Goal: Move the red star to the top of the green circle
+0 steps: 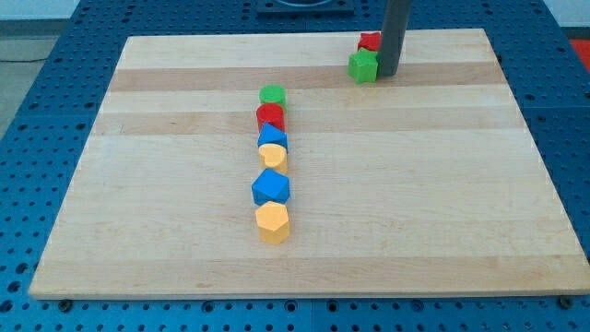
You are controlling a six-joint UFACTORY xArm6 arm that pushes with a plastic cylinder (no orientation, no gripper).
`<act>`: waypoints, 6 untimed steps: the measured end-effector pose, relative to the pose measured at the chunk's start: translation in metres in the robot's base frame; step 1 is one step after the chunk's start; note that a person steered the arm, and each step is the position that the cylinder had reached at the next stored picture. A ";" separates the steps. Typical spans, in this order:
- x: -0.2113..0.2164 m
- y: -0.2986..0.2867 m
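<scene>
Near the board's [442, 184] top-right corner, the red star [370, 41] sits just above a green block [364, 65], the bare tip [388, 74] beside both, holding nothing; probably light, rigid and free-sliding, the star wants a centred push on its right flank toward the green circle [272, 94].

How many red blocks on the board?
2. One red block sits in the centre column, touching the green circle from below. The other red block is near the view's top, partly behind my tip and a green block. None seems fully hidden.
</scene>
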State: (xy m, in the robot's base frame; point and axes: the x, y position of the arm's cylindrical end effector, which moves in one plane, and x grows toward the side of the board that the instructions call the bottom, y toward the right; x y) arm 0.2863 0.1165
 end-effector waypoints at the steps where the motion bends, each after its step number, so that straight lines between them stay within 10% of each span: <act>1: -0.003 0.000; 6: -0.067 -0.016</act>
State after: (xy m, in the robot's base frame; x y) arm 0.2195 0.1008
